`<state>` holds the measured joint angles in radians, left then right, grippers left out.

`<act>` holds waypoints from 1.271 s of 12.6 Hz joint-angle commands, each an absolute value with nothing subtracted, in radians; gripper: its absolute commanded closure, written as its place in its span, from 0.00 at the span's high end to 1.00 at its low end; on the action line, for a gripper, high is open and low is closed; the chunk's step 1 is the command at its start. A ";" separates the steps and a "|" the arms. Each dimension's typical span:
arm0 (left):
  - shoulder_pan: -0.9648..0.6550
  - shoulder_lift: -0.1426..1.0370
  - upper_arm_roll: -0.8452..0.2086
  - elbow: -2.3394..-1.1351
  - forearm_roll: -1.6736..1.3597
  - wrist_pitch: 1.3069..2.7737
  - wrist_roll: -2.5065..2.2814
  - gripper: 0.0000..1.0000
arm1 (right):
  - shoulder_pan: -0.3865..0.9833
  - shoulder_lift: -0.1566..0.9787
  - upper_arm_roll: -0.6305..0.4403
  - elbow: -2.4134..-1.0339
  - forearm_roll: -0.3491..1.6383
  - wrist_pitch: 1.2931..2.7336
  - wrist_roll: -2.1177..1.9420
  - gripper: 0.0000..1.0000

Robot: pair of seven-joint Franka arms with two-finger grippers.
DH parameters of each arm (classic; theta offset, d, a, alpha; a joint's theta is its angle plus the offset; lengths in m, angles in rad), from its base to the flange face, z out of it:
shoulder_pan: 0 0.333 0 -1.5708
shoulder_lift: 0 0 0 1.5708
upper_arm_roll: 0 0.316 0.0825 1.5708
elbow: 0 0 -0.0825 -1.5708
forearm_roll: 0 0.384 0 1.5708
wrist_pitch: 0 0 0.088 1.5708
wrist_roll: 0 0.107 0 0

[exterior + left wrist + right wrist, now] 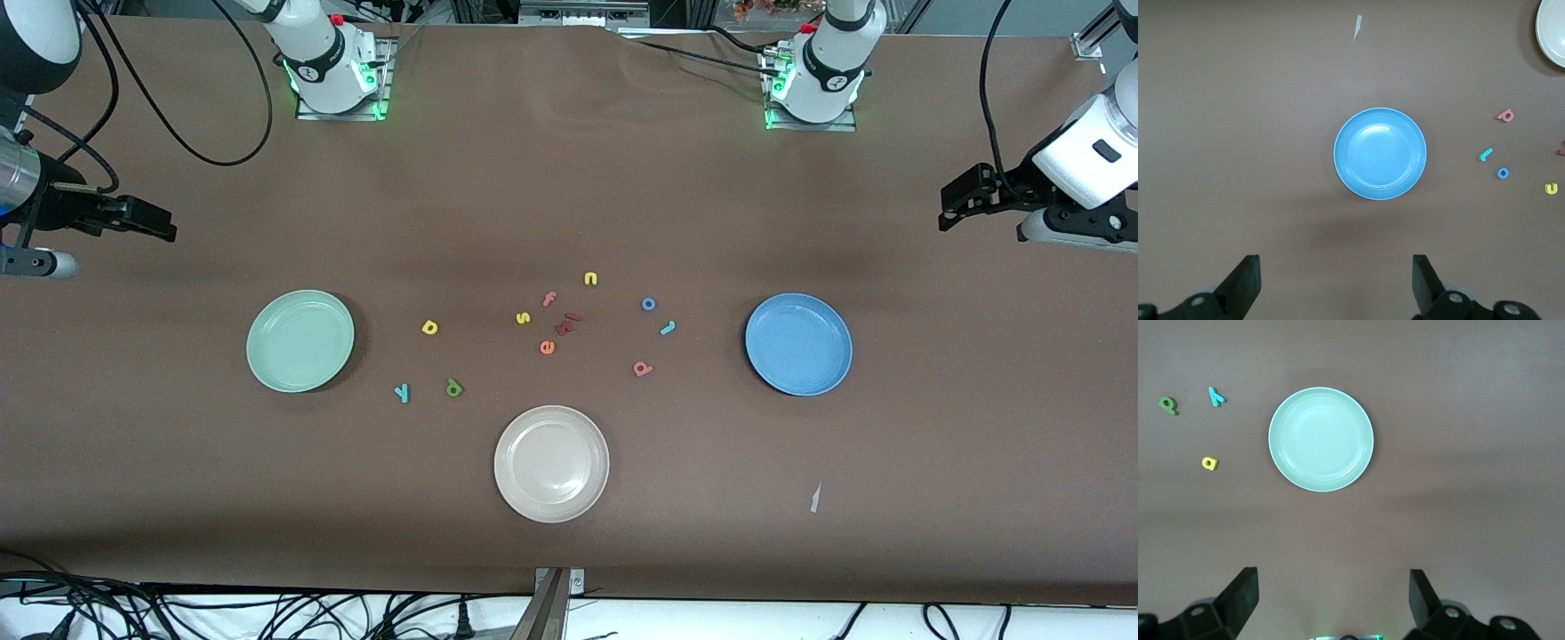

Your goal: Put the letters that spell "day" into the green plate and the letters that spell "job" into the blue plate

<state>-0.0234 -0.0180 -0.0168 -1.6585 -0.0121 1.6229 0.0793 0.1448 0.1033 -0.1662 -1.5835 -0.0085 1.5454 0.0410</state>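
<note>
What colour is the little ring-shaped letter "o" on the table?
Blue; the letter "o" shows best in the left wrist view.

A beige-white plate (551, 463) sits on the brown table (569, 178), nearest the front camera. Among the loose foam letters are a yellow "s" (523, 317), a yellow "n" (590, 279), a pink "f" (549, 299), an orange "e" (547, 348) and 2 dark red pieces (567, 324). A small white scrap (814, 497) lies near the table's front edge.

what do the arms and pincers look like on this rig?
Both arms are glossy white with black joint bands, loose black cables and green lights at their metal base plates. The left pincer and right pincer are black, with flat, tapered black fingers. The right arm also shows a silver cylinder.
</note>
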 commanded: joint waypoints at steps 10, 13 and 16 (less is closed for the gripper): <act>-0.040 0.005 -0.023 -1.623 -0.014 1.598 0.094 1.00 | 0.251 0.167 -0.158 -1.650 0.032 1.704 0.240 1.00; -0.098 0.058 -0.040 -1.609 -0.020 1.586 0.087 1.00 | 0.302 0.190 -0.158 -1.696 0.032 1.790 0.317 1.00; -0.169 0.196 -0.049 -1.602 -0.023 1.598 0.097 1.00 | 0.380 0.222 -0.156 -1.724 0.034 1.874 0.467 1.00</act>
